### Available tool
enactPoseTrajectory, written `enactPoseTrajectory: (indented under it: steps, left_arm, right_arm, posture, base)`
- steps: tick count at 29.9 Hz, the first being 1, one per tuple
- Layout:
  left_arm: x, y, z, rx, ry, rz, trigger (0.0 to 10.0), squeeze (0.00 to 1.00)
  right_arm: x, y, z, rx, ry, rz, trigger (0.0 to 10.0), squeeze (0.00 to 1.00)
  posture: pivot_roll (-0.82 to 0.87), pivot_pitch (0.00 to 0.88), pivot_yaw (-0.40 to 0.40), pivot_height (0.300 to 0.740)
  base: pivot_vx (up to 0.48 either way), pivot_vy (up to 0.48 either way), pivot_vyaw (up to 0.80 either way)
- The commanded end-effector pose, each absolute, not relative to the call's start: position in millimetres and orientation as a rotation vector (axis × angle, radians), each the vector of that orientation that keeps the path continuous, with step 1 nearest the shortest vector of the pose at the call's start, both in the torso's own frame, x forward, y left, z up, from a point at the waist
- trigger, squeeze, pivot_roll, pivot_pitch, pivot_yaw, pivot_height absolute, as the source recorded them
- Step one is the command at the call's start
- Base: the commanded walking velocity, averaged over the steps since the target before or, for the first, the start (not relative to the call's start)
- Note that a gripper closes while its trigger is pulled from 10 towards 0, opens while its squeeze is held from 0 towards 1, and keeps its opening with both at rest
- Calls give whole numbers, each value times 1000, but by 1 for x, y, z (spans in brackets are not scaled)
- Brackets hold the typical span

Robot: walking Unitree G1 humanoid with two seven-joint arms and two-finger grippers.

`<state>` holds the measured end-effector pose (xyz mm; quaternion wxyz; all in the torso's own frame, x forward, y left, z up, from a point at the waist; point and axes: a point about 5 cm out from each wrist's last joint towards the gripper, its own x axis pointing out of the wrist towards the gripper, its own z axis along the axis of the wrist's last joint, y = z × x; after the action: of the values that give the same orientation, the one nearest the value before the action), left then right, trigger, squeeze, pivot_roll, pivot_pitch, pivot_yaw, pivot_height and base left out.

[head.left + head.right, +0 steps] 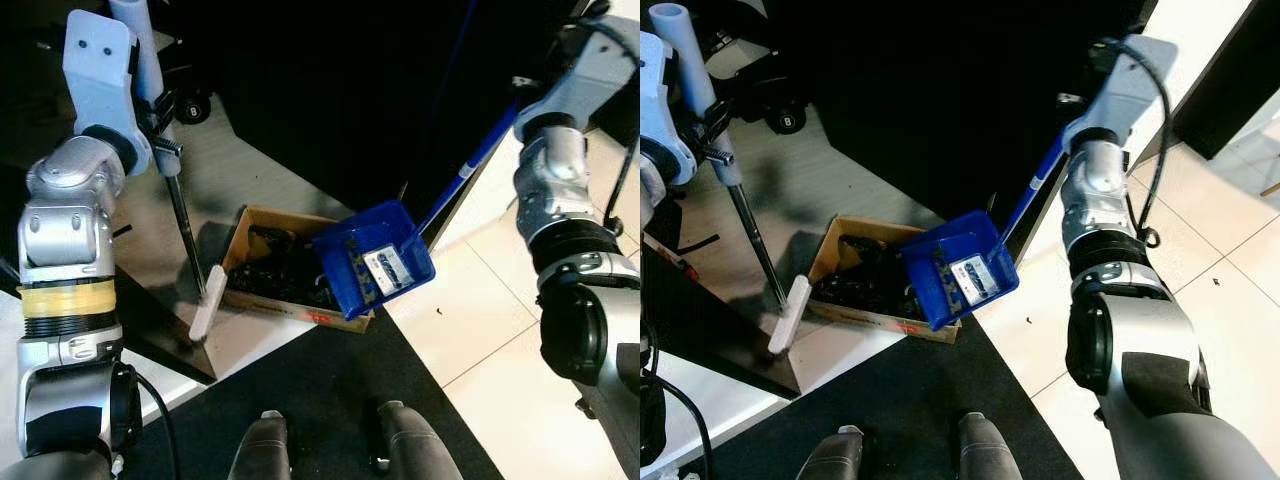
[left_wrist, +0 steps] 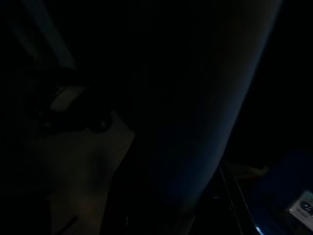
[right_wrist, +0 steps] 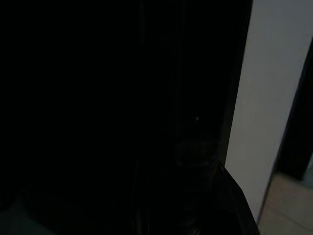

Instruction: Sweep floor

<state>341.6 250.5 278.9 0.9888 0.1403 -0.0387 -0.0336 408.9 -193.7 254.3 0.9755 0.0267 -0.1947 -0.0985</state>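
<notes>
A blue dustpan (image 1: 375, 262) hangs tilted, its mouth down-left over an open cardboard box (image 1: 262, 222) that holds dark scraps. Its long blue handle (image 1: 470, 170) rises up-right to my right gripper (image 1: 522, 95), which is shut on it near the dark wall. My left gripper (image 1: 160, 105), raised at the upper left, is shut on the pale handle of a broom. The broom's thin dark shaft (image 1: 185, 225) runs down to a white head (image 1: 208, 302) held above the floor just left of the box. Both wrist views are nearly black.
A black mat (image 1: 330, 400) lies in front of my feet (image 1: 262, 445). White tiles (image 1: 500, 330) spread to the right. A tall black surface (image 1: 350, 100) stands behind the box. A dark low ledge (image 1: 160, 330) and a black wheeled object (image 1: 190, 105) sit at the left.
</notes>
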Motion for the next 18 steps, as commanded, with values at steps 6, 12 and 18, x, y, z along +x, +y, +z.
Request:
enactPoseTrajectory:
  steps: [6,12,18]
  left_arm:
    - [335,253,267,122,17,51,10000,0]
    - [330,268,264,0,-110,348,10000,0]
    - [323,279,264,79,-75,455,10000,0]
  right_arm:
    - [409,-179,254,2,-430,-208,10000,0]
    - [409,-171,256,11,-437,-205,10000,0]
    - [410,-171,259,13,-448,-216,10000,0]
  posture:
    - [-5,146,-55,740]
    - [1,147,-62,740]
    - [0,147,-60,740]
  base:
    - [0,0,0]
    - [0,0,0]
    - [0,0,0]
